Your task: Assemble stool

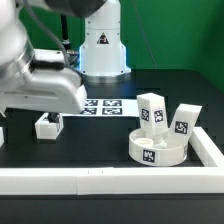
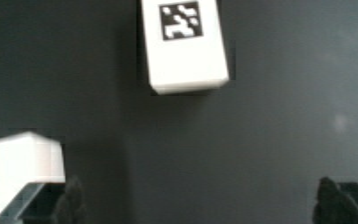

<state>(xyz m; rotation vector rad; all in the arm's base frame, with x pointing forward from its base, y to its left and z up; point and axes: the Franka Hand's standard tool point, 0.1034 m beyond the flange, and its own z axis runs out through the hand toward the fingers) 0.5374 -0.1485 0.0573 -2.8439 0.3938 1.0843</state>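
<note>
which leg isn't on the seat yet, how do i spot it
Find the round seat disc near the exterior view's right, with two legs rising from it. Look across the black table to the exterior view's left: the loose leg is the small white block lying alone.

Dark surface (image 1: pixel 100 142) with marker board (image 1: pixel 108 104) and rail (image 1: pixel 110 181)
The marker board lies flat toward 12 o'clock; the white rail borders the 6 and 3 o'clock edges.
</note>
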